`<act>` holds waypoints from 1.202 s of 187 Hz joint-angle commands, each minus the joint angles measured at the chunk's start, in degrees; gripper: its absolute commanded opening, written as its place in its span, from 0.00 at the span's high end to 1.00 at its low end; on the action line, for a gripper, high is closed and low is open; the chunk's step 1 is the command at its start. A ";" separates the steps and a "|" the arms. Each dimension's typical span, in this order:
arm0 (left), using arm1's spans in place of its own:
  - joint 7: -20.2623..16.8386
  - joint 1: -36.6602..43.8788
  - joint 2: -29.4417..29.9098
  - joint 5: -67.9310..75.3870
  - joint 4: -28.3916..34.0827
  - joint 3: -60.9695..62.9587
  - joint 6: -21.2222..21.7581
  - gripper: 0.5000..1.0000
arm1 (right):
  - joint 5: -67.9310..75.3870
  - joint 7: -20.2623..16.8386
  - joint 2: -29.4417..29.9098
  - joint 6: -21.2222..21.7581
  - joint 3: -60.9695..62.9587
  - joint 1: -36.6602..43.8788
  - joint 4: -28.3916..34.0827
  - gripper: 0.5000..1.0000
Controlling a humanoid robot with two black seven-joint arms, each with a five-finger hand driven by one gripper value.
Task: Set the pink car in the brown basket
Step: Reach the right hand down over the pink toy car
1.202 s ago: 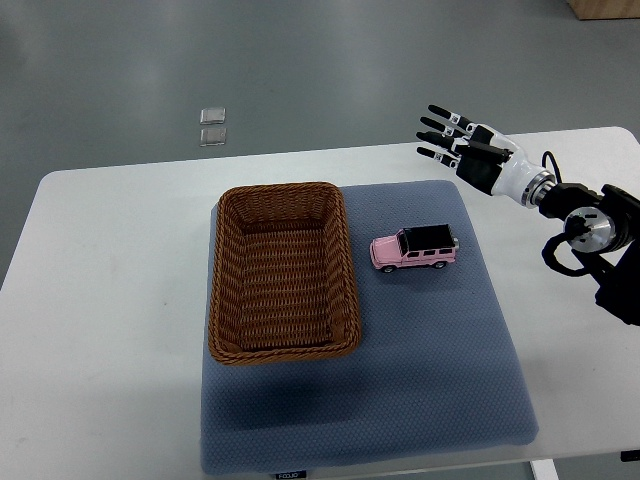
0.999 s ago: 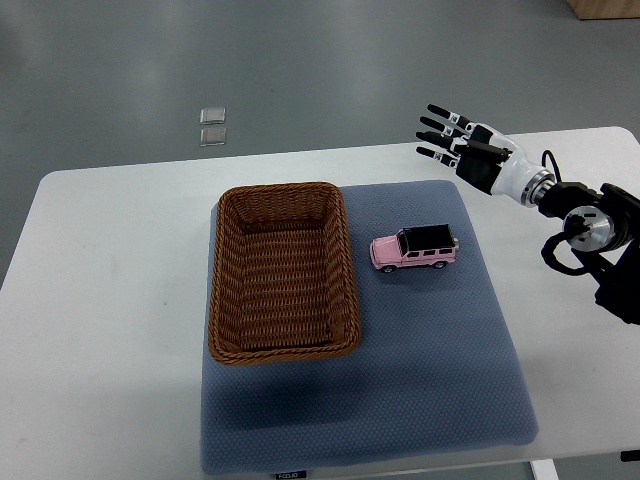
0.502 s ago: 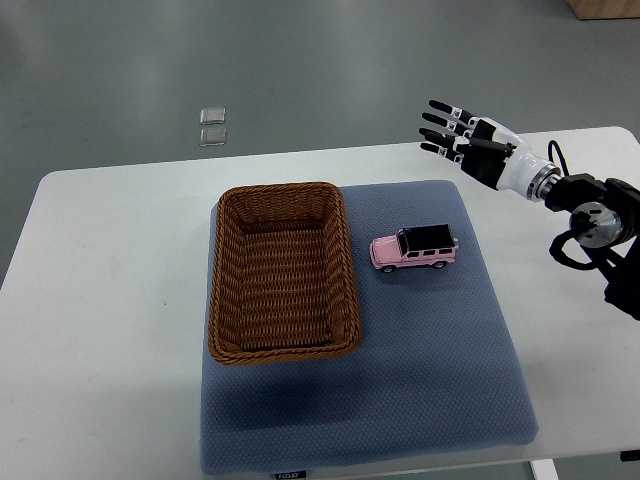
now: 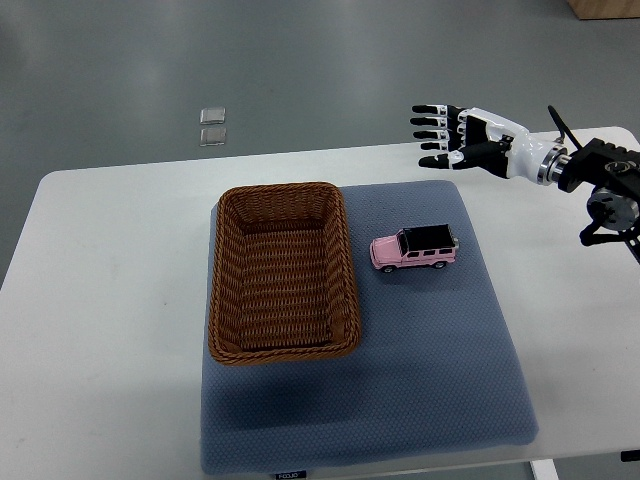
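A pink toy car (image 4: 415,248) with a black roof stands on the blue mat (image 4: 420,370), just right of the brown wicker basket (image 4: 283,270). The basket holds nothing. My right hand (image 4: 447,135) hovers over the table's far edge, above and to the right of the car, well apart from it. Its fingers are spread, pointing left, and hold nothing. The left arm does not show.
The mat lies on a white table (image 4: 110,300). Two small clear squares (image 4: 212,126) lie on the grey floor beyond the table. A wooden box corner (image 4: 605,8) shows at the top right.
My right hand has moved a little and turned, its fingers now pointing left rather than up-left. The forearm has shifted toward the far edge. Car and basket have not moved.
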 commanded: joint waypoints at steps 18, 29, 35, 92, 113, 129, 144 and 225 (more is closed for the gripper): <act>0.00 0.00 0.00 0.01 -0.01 -0.01 -0.01 0.00 | -16.53 3.37 -3.72 0.01 -1.03 0.58 5.89 0.16; -0.09 0.00 0.00 0.01 -0.01 -0.01 -0.01 0.00 | -20.67 4.77 -5.22 0.01 -2.44 0.49 8.00 0.16; 0.00 0.00 0.00 0.01 -0.01 -0.01 -0.01 0.00 | -22.69 5.56 -5.92 0.01 -3.49 0.49 9.23 0.16; 0.00 0.00 0.00 0.01 -0.01 -0.01 -0.01 0.00 | -30.43 6.80 -7.77 -5.11 -15.01 0.49 13.80 0.16; 0.00 0.00 0.00 0.01 -0.01 -0.01 -0.01 0.00 | -30.43 6.80 -7.59 -7.92 -17.38 0.40 13.89 0.17; 0.00 0.00 0.00 0.01 -0.01 -0.01 -0.01 0.00 | -30.43 6.80 -7.15 -8.89 -17.64 0.31 13.89 0.17; -0.09 0.00 0.00 0.01 -0.01 -0.01 -0.01 0.00 | -30.43 6.80 -6.71 -9.68 -17.64 0.23 13.89 0.17; 0.00 0.00 0.00 0.01 -0.01 -0.01 -0.01 0.00 | -30.51 6.88 -5.92 -18.91 -24.32 -0.12 13.89 0.18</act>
